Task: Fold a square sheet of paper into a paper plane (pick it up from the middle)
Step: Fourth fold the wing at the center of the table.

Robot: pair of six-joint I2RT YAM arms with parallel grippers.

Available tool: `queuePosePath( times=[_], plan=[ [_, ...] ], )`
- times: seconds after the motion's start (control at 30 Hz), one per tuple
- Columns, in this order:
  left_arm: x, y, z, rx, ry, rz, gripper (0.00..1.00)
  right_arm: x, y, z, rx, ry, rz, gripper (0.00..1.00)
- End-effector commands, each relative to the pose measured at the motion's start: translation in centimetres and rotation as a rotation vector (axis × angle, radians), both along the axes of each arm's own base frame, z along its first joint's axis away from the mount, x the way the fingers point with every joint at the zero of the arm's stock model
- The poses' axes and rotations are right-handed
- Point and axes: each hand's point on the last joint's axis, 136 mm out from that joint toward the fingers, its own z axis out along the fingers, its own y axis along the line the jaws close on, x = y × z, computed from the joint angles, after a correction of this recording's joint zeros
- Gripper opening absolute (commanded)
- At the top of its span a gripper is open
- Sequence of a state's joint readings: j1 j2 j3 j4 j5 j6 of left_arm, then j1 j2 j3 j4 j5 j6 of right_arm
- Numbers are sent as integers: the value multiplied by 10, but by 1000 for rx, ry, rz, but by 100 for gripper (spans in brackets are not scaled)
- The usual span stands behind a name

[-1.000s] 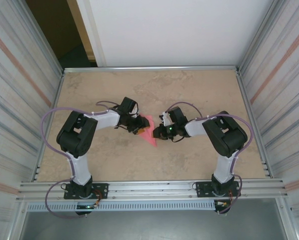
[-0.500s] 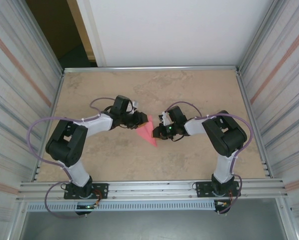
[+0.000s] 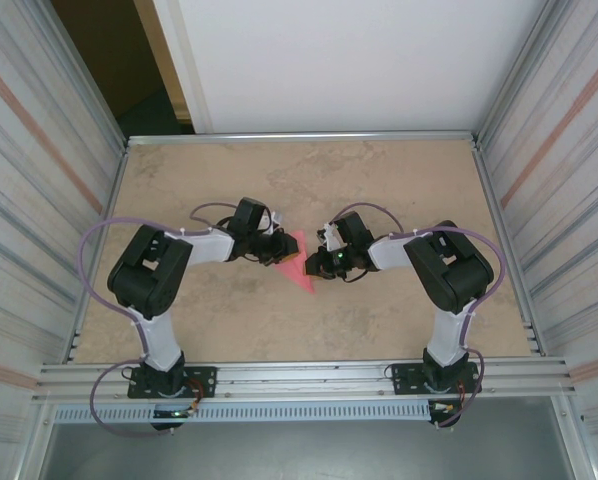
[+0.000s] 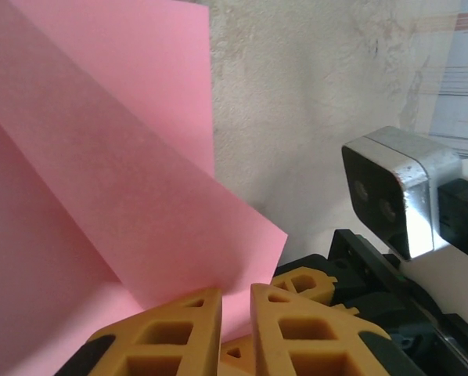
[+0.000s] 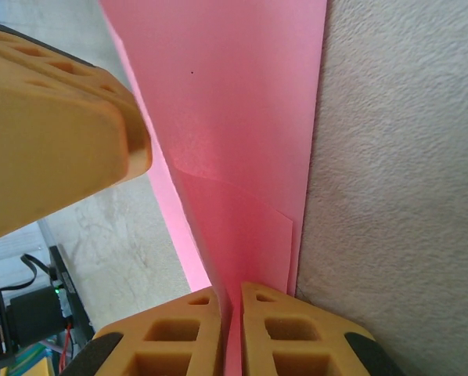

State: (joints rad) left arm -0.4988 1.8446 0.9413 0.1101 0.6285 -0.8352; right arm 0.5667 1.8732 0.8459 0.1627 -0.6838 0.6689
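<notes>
The thin pink-red paper wedge point(image 3: 297, 262), creased lengthwise, is in the middle of the beige table point(image 3: 379, 180), its sharp tip toward 5 o'clock. The left gripper point(image 4: 235, 294) reaches over it from 9 o'clock, the right gripper point(image 5: 232, 294) pinches it from 3 o'clock.

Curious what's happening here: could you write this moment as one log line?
left gripper: part shut over creased pink paper | right gripper: pinching same paper | shape: pointed wedge

Counted one pink paper sheet point(image 3: 299, 265), folded, at frame centre. Two arms: left arm point(image 3: 149, 275), right arm point(image 3: 449, 265). Two grippers: left gripper point(image 4: 235, 313), right gripper point(image 5: 232, 301). One table point(image 3: 379, 180).
</notes>
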Motion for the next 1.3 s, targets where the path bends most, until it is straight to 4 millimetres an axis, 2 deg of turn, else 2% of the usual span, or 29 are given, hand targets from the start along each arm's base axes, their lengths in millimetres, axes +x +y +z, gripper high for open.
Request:
queuePosePath(
  times=[0.0, 0.17, 0.4, 0.57, 0.8, 1.27],
  plan=[
    [8, -7, 5, -19, -17, -11, 18, -20, -8, -39, -99, 66, 30, 14],
    [8, -3, -3, 28, 6, 0, 17, -19, -7, -32, -83, 61, 29, 19],
    [9, -1, -13, 58, 46, 10, 17, -18, -3, 1, -28, 21, 39, 26],
    [11, -2, -14, 62, 53, 9, 17, -23, -7, 8, -24, 19, 39, 26],
    [10, -3, -15, 62, 59, 7, 17, -31, -13, 6, -34, 28, 37, 22],
    [10, -1, -20, 83, 75, 10, 17, -34, -21, -17, -77, 66, 26, 12]
  ],
)
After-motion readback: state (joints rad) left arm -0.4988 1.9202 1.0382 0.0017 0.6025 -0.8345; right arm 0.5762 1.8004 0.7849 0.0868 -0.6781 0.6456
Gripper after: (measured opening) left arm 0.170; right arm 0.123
